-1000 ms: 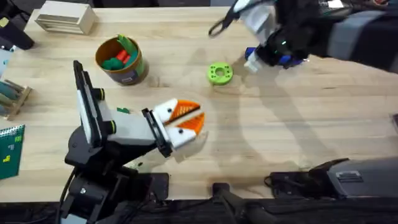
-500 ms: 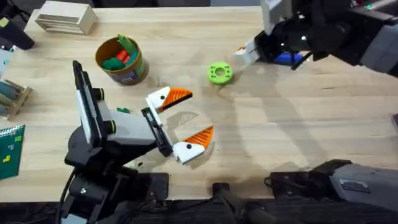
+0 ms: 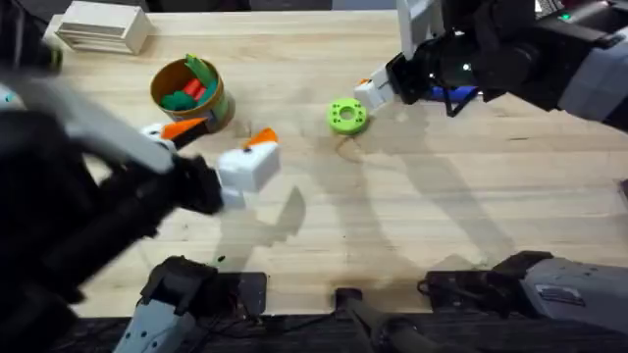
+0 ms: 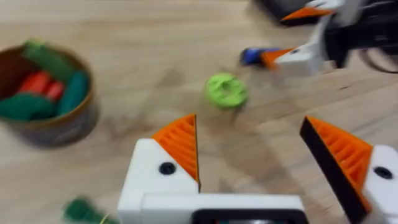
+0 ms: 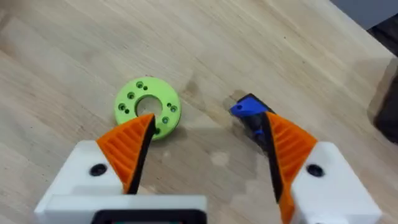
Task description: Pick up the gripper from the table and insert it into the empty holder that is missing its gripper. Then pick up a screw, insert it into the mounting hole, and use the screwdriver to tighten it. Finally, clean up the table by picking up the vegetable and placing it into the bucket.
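My left gripper (image 3: 221, 134) hangs open and blurred above the table (image 3: 442, 206), just right of the bucket (image 3: 201, 116). Nothing is between its orange pads (image 4: 180, 140). The tan bucket (image 4: 59, 127) holds green and red toy pieces. A small dark green vegetable (image 4: 84, 210) lies on the wood close under the left gripper. My right gripper (image 3: 378, 86) is open and empty too, next to the lime-green ring (image 3: 346, 116). The blue screwdriver (image 5: 250, 111) lies just beyond the right gripper (image 5: 208, 124). The loose gripper tip, the empty holder and the screw are out of view.
A pale wooden block (image 3: 103, 27) sits at the back left corner. Small items line the left edge (image 3: 18, 157). The lime-green ring (image 5: 147, 104) lies between the two arms. The left arm crosses the near left of the table, large and blurred.
The left gripper went from shut to open, then rose and swung back-left toward the bucket. The right gripper shifted left, closer to the green ring.
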